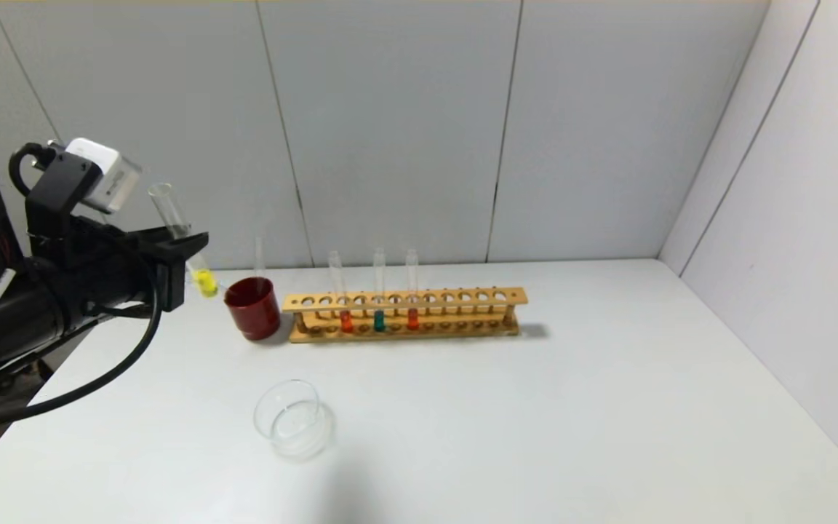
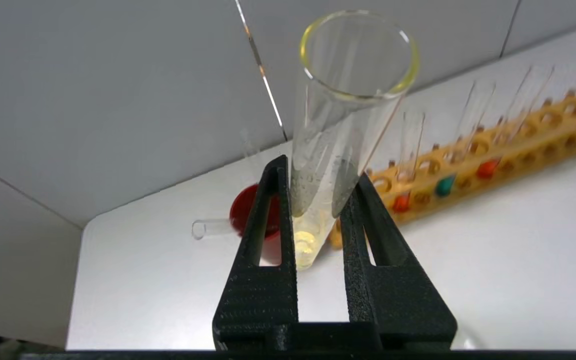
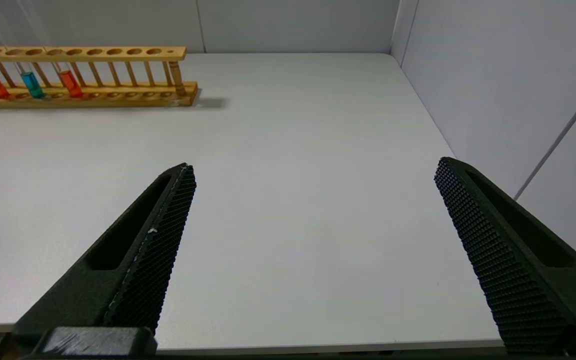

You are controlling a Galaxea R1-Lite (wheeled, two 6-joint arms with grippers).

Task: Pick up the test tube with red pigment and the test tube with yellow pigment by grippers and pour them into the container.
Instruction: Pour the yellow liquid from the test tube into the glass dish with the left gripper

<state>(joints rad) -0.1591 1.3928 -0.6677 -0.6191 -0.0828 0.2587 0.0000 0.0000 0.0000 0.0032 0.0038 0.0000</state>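
Clamping yellow tube [image 2: 318, 200]: left pincer [image 2: 318, 175]; raised.

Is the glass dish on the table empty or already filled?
Empty: the container looks clear, and the test tube with yellow pigment still holds its liquid.

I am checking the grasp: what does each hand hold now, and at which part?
The left hand holds the test tube with yellow pigment around its middle, above the liquid. The right hand is open and holds nothing.

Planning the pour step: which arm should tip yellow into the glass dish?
Left. The left gripper is shut on the yellow test tube, above the table's left side near the dish. The right gripper is open, empty.
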